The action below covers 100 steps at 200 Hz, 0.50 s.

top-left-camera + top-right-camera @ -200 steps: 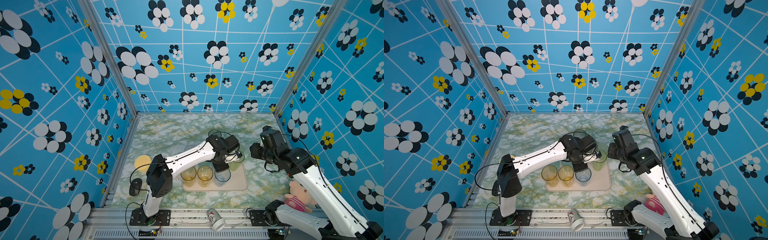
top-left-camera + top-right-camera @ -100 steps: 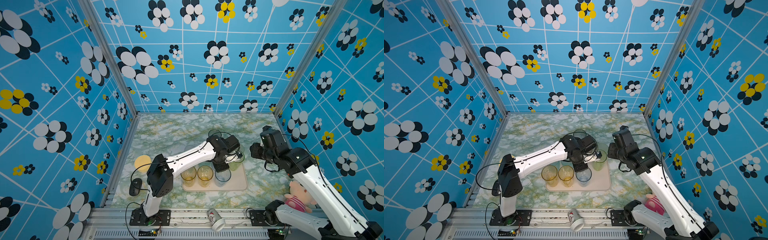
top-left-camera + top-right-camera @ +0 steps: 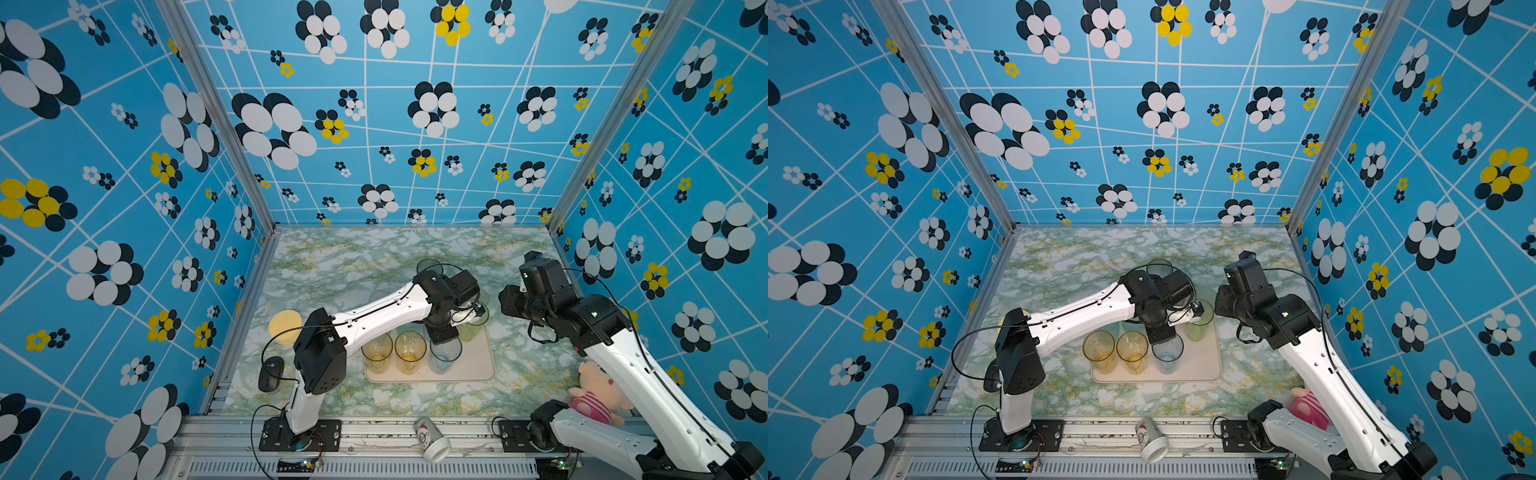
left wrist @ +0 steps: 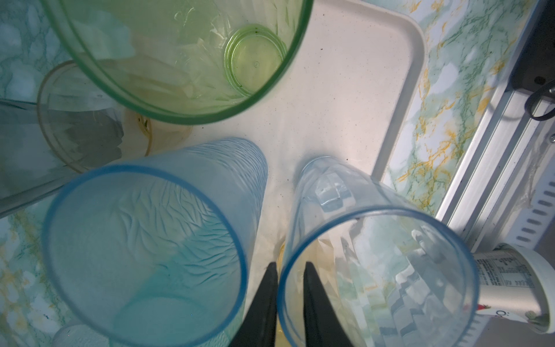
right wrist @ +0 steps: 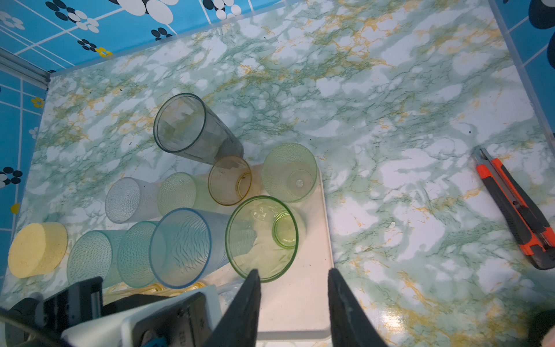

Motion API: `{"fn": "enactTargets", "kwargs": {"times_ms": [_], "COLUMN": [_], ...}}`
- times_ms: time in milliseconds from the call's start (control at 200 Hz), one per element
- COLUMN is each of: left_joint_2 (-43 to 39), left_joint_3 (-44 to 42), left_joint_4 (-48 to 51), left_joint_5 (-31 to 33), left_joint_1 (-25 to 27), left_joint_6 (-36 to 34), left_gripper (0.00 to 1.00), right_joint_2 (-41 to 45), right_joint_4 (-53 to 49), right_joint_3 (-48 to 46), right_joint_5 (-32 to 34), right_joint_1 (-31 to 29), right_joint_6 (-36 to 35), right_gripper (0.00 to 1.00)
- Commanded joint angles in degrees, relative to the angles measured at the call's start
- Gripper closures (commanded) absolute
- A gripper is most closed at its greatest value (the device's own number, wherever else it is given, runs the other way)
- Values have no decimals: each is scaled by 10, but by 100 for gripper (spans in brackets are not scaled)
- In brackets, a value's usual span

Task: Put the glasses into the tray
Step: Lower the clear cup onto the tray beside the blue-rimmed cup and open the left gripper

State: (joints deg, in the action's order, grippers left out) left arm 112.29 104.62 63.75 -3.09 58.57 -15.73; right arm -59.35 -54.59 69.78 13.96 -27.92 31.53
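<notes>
Since the faceted blue glass (image 4: 375,270) is standing in the tray (image 4: 402,90), the left gripper (image 4: 289,266) is straddling its rim unclamped, the right gripper (image 5: 292,270) hovering open.

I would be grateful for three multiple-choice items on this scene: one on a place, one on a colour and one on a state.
1. Where does the paper cup lie? A against the back wall; B on the front metal rail; C in the far corner.
2. What colour is the utility knife? A orange and black; B blue; C white.
3. How is the right gripper? A shut on the knife; B open, nothing between; C shut tight.
Answers: B, both top views show it on the rail; A, its body shows those colours; B, its jaws stand apart.
</notes>
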Motion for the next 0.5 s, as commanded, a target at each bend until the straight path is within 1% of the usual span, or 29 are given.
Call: {"fn": "enactTargets", "kwargs": {"times_ms": [0, 495], "left_joint_2": [-5, -19], "left_joint_3": [-9, -8], "left_joint_4": [-1, -2], "left_joint_5": [5, 9], "left_joint_1": [-3, -4], "left_joint_6": [-4, -4], "left_gripper": [80, 80], "right_joint_2": [-1, -1], "right_joint_4": [4, 4], "right_joint_3": [-8, -8], "right_joint_5": [-9, -10], "right_joint_1": [4, 4], "right_joint_6": [-5, -4], "right_gripper": [61, 61]}}
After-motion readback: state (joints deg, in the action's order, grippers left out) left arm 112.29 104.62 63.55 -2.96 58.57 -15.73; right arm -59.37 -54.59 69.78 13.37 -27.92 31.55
